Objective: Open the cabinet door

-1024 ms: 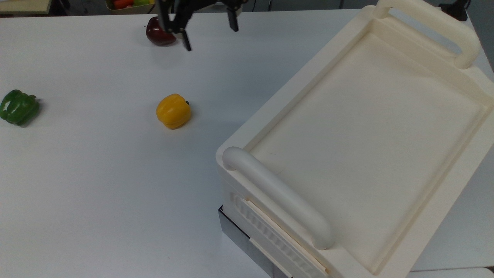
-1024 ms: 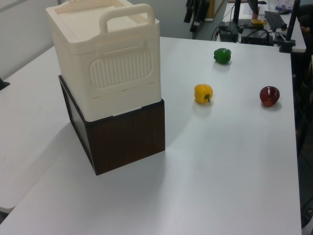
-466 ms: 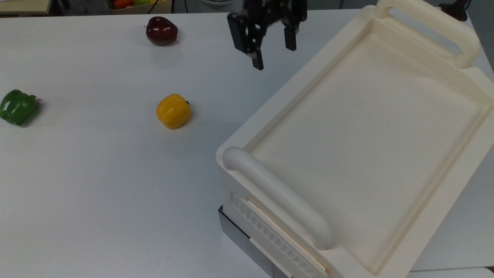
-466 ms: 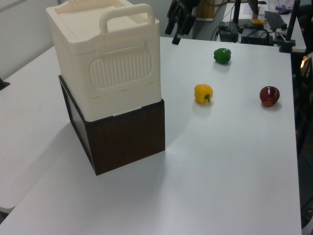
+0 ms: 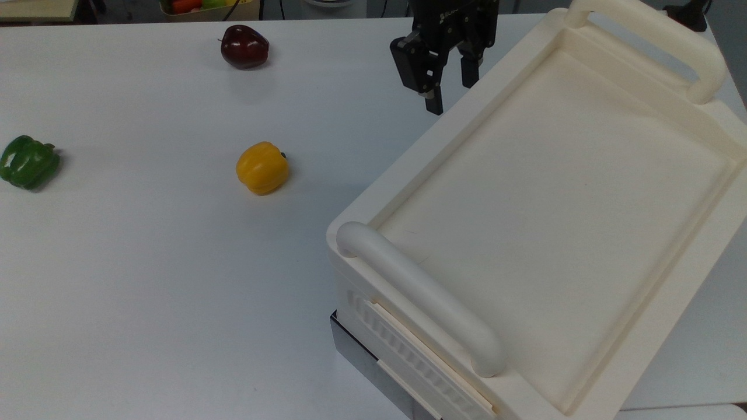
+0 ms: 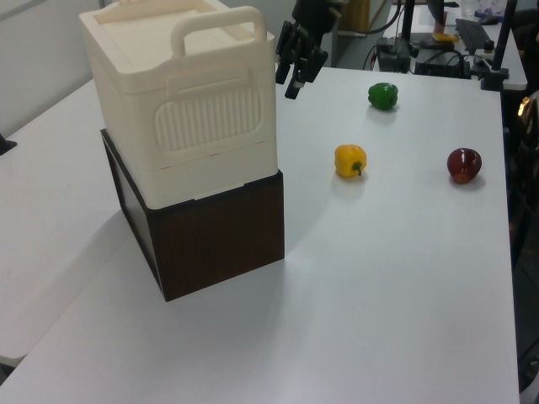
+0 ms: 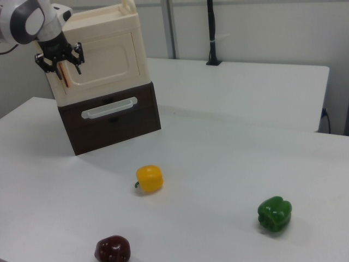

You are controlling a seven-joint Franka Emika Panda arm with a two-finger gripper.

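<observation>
My gripper hangs at the cabinet's upper corner, fingers spread wide, nothing held. The cabinet door lies flat and closed just beside me, on the right view's right. A small orange piece at its near edge sits between my fingertips. To do this well, I judge I should close on that edge piece squarely, then swing outward along the hinge arc. The wrist points down; the arm reaches in from the right view's upper left.
</observation>
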